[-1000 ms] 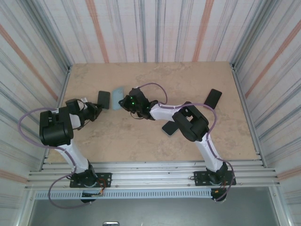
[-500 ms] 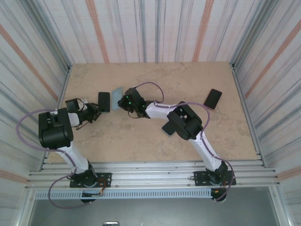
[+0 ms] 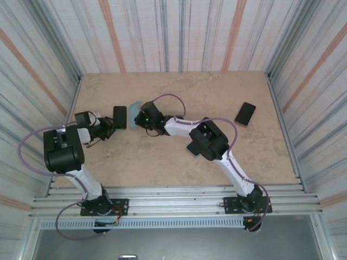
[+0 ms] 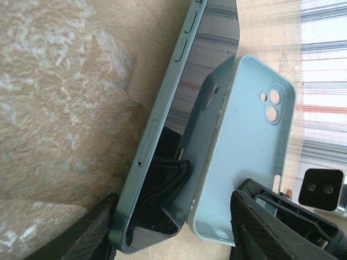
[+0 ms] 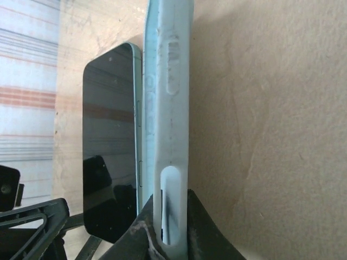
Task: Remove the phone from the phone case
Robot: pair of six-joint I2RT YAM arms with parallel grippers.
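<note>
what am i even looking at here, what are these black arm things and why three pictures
These are two robot arms bolted at the near edge of a tan table, each ending in a two-finger gripper. The wide picture is from a fixed camera above and behind them; the other two come from small cameras on each wrist.

Their job is to take a phone out of its case. The right gripper pinches the edge of the light blue phone case, which stands on edge with nothing in it. The left gripper, jaws apart, sits at one end of the dark-screened phone, which lies flat on the table beside the case.

A second phone lies at the far right, and another dark object is partly hidden under the right arm.
</note>
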